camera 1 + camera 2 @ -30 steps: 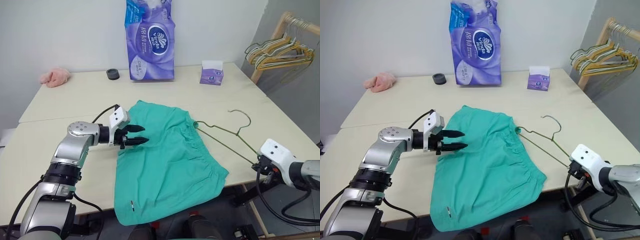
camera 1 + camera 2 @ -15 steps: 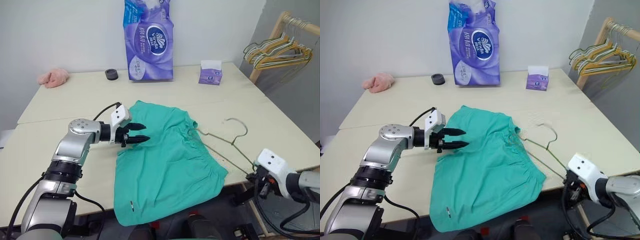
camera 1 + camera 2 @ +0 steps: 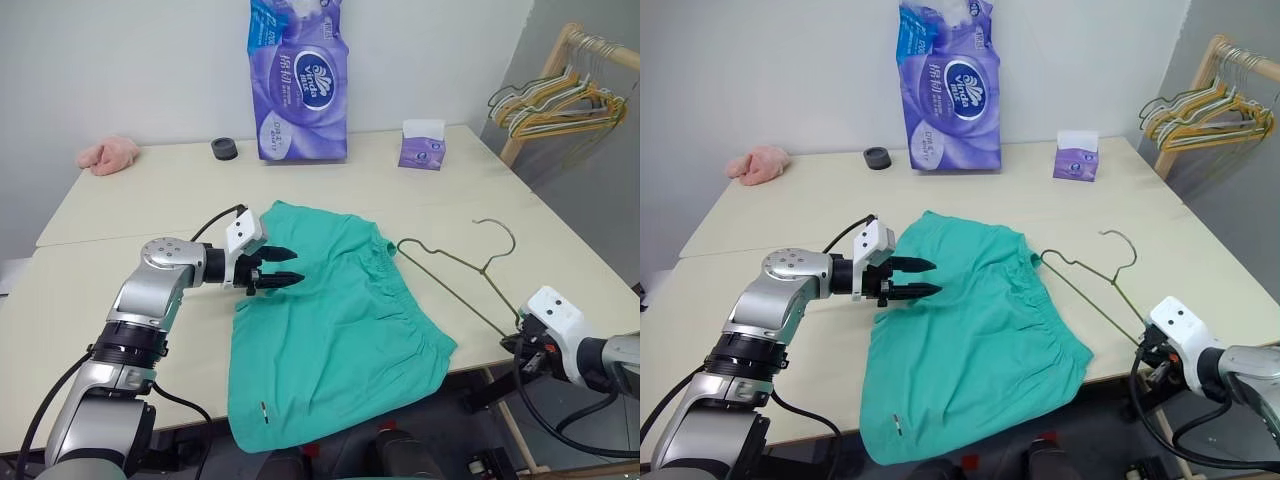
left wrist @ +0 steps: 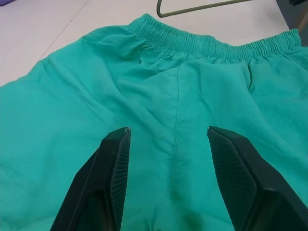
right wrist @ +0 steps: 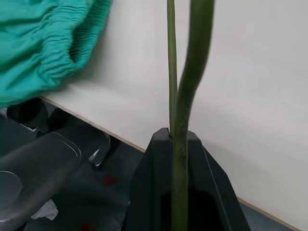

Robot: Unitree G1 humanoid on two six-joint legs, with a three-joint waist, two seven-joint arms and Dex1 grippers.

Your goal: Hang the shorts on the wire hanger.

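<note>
Down at the lower right of the head view, the right gripper is hanging just off the table's near edge with its jaws clamped tight on one corner of the wire hanger, and the wrist view is showing the olive wire running straight up out of the pinched black fingers. The hanger is stretching up and to the left from there across the pale table, its far corner sitting just beside the waistband and its hook curling at the right of centre. Filling the lower centre of the frame, the shorts are lying spread flat, teal-green, gathered waistband facing right toward the hanger, the near hem drooping over the table edge with a small white mark at the lower left. At centre left, the left gripper is reaching in over the upper left part of the shorts, fingers parted about halfway and holding nothing; its wrist view is looking between the two black pads down onto bare green cloth, whether they are touching it cannot be told. Farther back, a small black ring and a pink cloth are sitting at the upper left, a purple tissue pack is standing at top centre, a small purple box is to its right, and bunched hangers are dangling on a wooden rack at the upper right.
</note>
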